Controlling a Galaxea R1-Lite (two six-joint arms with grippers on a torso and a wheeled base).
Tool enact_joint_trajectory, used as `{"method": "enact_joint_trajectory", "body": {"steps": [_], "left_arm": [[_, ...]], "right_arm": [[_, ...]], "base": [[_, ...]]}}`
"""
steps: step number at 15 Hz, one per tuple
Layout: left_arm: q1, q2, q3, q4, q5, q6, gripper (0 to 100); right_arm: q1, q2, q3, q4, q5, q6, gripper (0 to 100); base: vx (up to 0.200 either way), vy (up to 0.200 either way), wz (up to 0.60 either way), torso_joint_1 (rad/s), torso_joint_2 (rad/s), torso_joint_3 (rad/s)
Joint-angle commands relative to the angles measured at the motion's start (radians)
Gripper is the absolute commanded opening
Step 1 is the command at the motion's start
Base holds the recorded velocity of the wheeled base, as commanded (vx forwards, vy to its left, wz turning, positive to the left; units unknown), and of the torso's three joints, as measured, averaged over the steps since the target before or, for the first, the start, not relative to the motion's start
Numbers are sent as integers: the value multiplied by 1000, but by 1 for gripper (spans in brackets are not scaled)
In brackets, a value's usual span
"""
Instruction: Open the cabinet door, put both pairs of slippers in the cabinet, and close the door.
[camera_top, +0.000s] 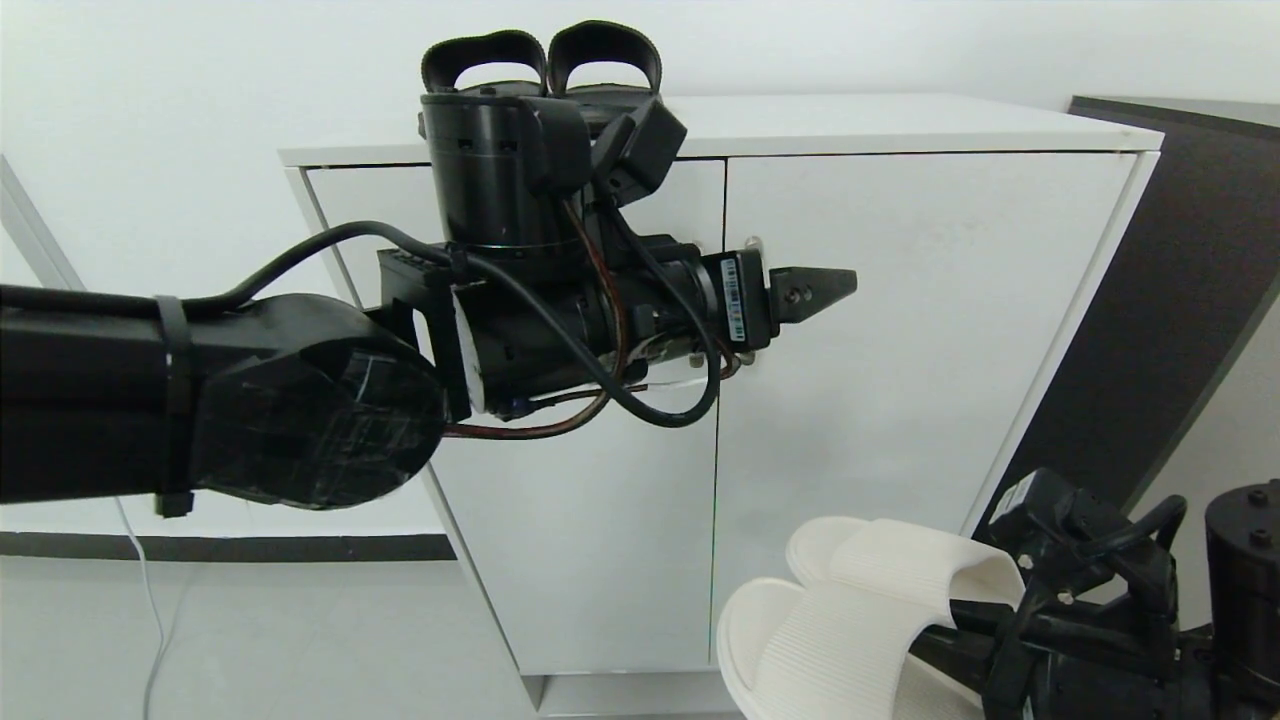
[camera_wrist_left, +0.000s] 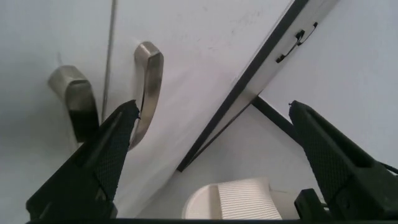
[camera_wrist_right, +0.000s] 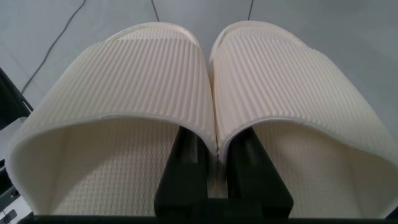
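The white cabinet (camera_top: 900, 380) stands with both doors shut. A black pair of slippers (camera_top: 540, 60) rests on its top. My left gripper (camera_top: 812, 290) is held in front of the door seam at handle height. In the left wrist view it is open (camera_wrist_left: 214, 143), one fingertip (camera_wrist_left: 121, 134) just in front of a curved metal handle (camera_wrist_left: 148, 87); the second handle (camera_wrist_left: 71, 99) sits across the seam. Low on the right, my right gripper (camera_top: 950, 640) is shut on the white pair of slippers (camera_top: 870, 600), its fingers (camera_wrist_right: 183, 168) pinching the two inner walls (camera_wrist_right: 214, 124) together.
A dark panel (camera_top: 1180, 300) leans along the cabinet's right side. A thin cable (camera_top: 150, 620) runs down the wall to the floor on the left. Pale floor (camera_top: 300, 640) lies open in front of the cabinet.
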Motion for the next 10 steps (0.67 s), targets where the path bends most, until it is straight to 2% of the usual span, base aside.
{"method": "enact_joint_trajectory", "body": {"steps": [1, 7, 8, 10], "left_arm": [[3, 14, -6, 1, 1, -1, 100], [3, 41, -52, 37, -8, 2, 100], [3, 43, -52, 39, -9, 2, 0], [3, 43, -52, 37, -14, 2, 0]], "right_arm": [[0, 2, 0, 0, 1, 1, 0], [0, 4, -3, 1, 4, 1, 0], [0, 6, -3, 1, 7, 1, 0], [2, 9, -1, 3, 9, 1, 0]], "base": [[0, 0, 0, 0, 0, 0], [0, 0, 0, 0, 0, 0], [0, 0, 0, 0, 0, 0], [0, 0, 0, 0, 0, 0]]}}
